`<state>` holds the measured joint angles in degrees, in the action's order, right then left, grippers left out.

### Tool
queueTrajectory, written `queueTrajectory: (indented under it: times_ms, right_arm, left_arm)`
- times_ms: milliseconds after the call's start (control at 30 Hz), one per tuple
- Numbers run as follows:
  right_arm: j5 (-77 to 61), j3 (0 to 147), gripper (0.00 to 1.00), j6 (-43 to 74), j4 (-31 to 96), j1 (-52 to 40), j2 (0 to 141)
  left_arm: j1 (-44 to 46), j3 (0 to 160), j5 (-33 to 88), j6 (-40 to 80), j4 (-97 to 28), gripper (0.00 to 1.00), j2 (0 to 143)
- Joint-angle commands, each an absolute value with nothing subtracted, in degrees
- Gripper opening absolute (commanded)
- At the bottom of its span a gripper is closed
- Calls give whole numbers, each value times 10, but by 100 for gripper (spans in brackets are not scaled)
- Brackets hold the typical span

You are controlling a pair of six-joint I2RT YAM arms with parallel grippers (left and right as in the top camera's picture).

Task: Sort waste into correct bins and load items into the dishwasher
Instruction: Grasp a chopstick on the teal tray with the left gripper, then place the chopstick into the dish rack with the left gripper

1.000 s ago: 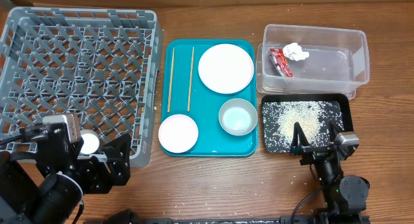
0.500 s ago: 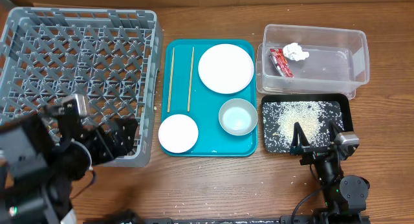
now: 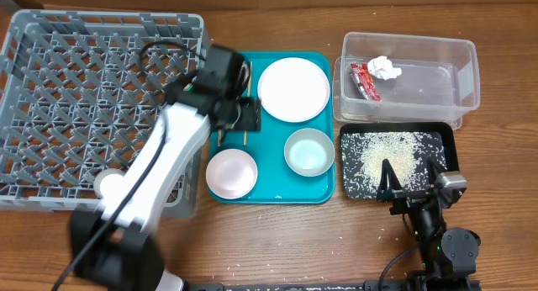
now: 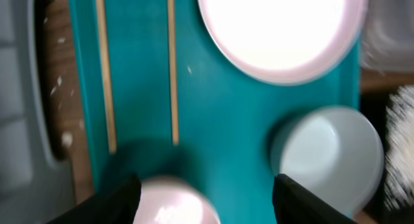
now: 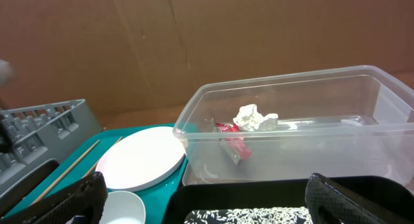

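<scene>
Left jaws: seen spread wide in the left wrist view, nothing held between them; in the overhead view they are held over the teal tray (image 3: 273, 194), above the two chopsticks (image 3: 248, 81).
Right jaws: seen spread apart, nothing gripped; they are held over the near edge of the black tray (image 3: 450, 140).
Left arm (image 3: 176, 148): stretched across the right side of the grey rack (image 3: 84, 89) to the teal tray.
Chopsticks (image 4: 172, 62): laid side by side, a little apart, along the left part of the teal tray (image 4: 220, 107); their middle parts are hidden by the arm in the overhead view.
Pink bowl (image 3: 231, 173): set upright at the near left corner of the teal tray, just below the left jaws (image 4: 171, 201).
Green bowl (image 3: 309, 151): set upright on the right of the teal tray, beside the pink bowl (image 4: 326, 156).
Plate (image 3: 292, 88): laid flat at the far right of the teal tray, beyond the green bowl (image 4: 278, 30).
Rice (image 3: 387, 152): spread inside the black tray; a few grains are scattered on the worktop (image 3: 277, 240).
Clear tub (image 3: 466, 72): placed just beyond the black tray.
Red wrapper (image 5: 229, 136): lying inside the clear tub at its left end.
Paper ball (image 5: 254, 117): lying inside the clear tub, beside the red wrapper.
</scene>
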<state>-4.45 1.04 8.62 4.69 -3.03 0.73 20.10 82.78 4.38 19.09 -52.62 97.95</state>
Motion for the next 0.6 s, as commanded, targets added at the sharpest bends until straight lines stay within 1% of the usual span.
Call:
queueTrajectory:
  times_ms: [0, 67, 133, 167, 200, 233, 333, 400, 433, 467, 533, 567]
  right_arm:
    - [-39, 5, 100, 88, 44, -28, 3]
    - [-39, 5, 100, 88, 44, -28, 3]
    - [-39, 5, 100, 88, 44, -28, 3]
    - [-39, 5, 100, 88, 44, -28, 3]
    - [-39, 5, 100, 88, 44, -28, 3]
    - [-39, 5, 100, 88, 44, -28, 3]
    - [-39, 5, 100, 88, 44, -28, 3]
    - [-39, 5, 100, 88, 44, -28, 3]
    - [-39, 5, 99, 88, 44, -28, 3]
    - [-39, 5, 100, 88, 44, -28, 3]
    - [-39, 5, 100, 88, 44, -28, 3]
    - [-39, 5, 100, 88, 44, -28, 3]
  left_arm:
    - [199, 879, 5, 209, -509, 57, 1077]
    - [199, 904, -21, 230, -507, 55, 1137]
    - [197, 909, -15, 229, -485, 55, 1170]
    - [197, 909, -7, 226, -476, 51, 1181]
    - [199, 909, -9, 227, -475, 44, 1192]
    - [199, 909, -13, 228, -475, 39, 1200]
    - [200, 909, -31, 229, -484, 36, 1237]
    - [199, 909, -29, 229, -489, 29, 1258]
    - [199, 909, -14, 227, -488, 13, 1272]
    - [199, 909, -3, 227, -493, 4, 1274]
    - [197, 930, 12, 227, -520, 4, 1256]
    - [191, 965, 4, 226, -556, 4, 1239]
